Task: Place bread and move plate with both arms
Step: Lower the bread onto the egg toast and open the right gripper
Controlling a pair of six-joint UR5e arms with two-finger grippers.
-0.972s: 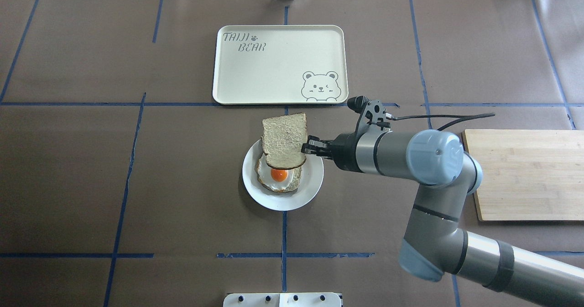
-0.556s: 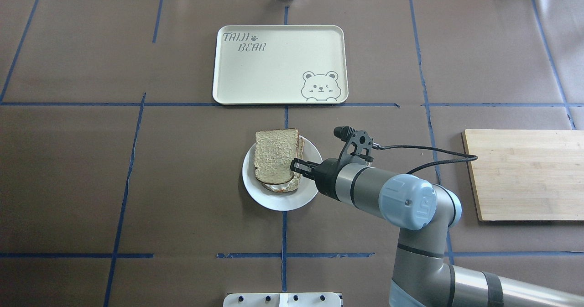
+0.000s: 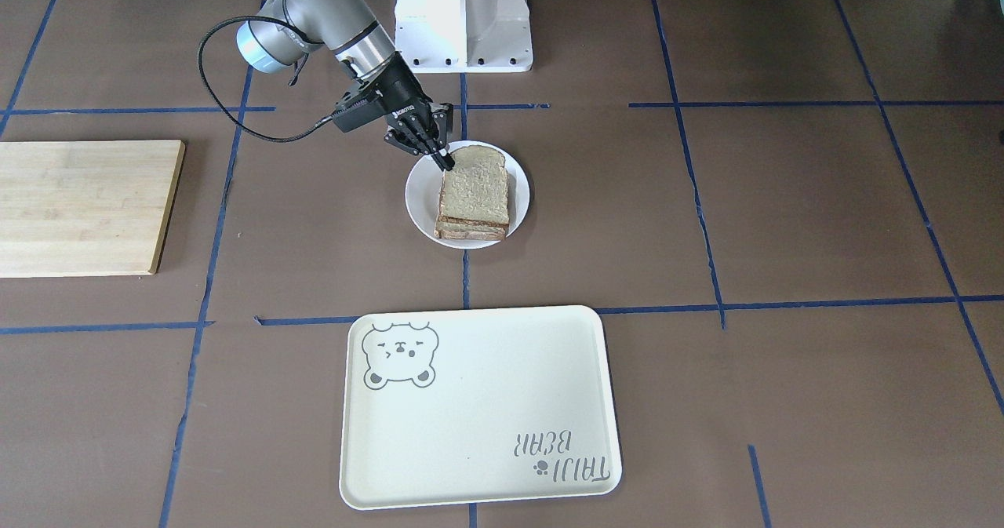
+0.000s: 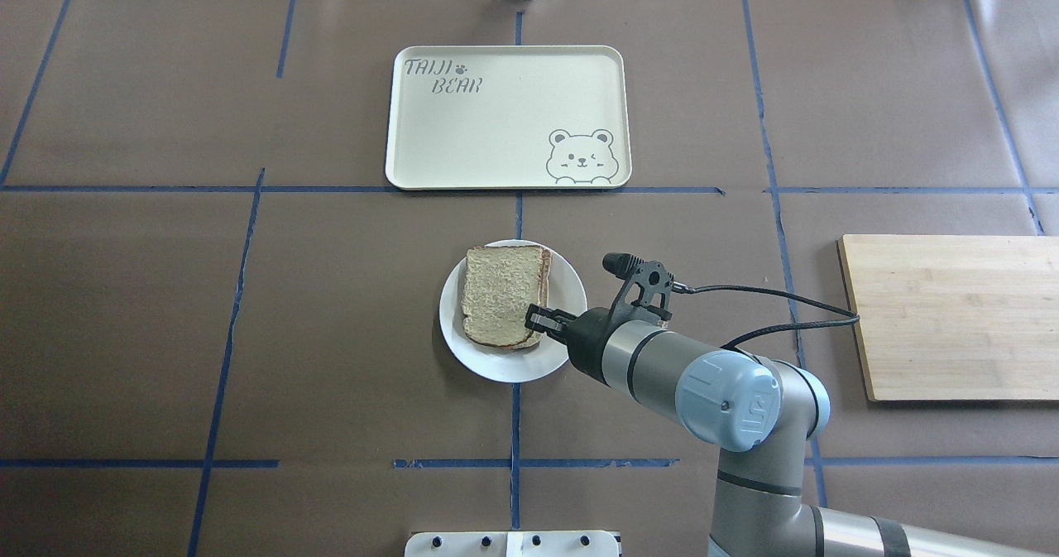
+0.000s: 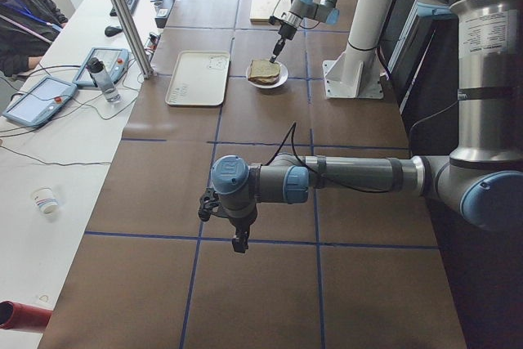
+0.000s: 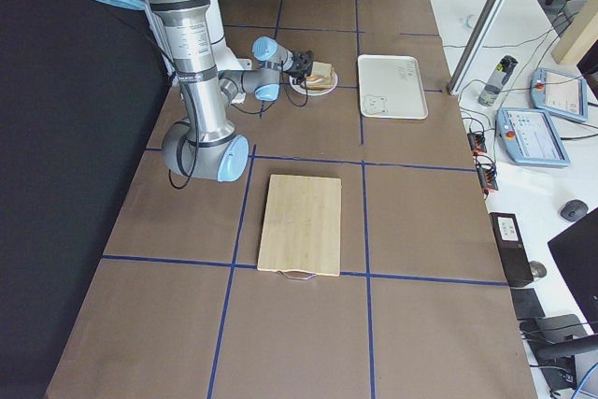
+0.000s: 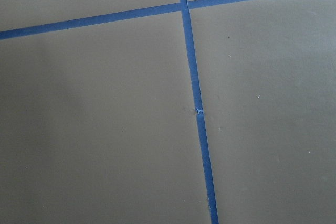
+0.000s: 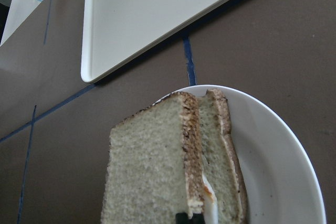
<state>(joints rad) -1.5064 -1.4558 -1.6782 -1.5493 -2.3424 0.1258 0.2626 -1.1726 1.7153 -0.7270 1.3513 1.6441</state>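
While the bread (image 4: 499, 292) lies flat on top of a second slice (image 8: 218, 145) on the plate (image 4: 563, 350), the right gripper (image 4: 536, 319) sits at the bread's near right corner. Its jaws stand close together there, with only a narrow gap, and they pinch the edge of the bread. In the front-facing view the black fingers slope down to one point that touches that corner. The right wrist view shows a dark fingertip at the bottom edge of the picture, against the crust. In that view the two slices are stacked slightly askew, so a strip of the lower slice shows along the right side of the bread. A little white shows between them near the fingertip. The plate rests on the brown table cover near the middle of the table, on a blue tape line. Its white rim is bare on the right and near sides.

The left gripper (image 5: 239, 243) hangs high over bare table, far to the left and well apart from the plate. It points downward, and I cannot tell whether its jaws are open or closed, since only the left side view shows it. The left wrist view shows only brown table cover and crossing blue tape.

A cream tray (image 4: 505, 118) with a bear drawing lies on the far side of the plate, apart from it. A wooden board (image 4: 951, 317) lies well to the right.
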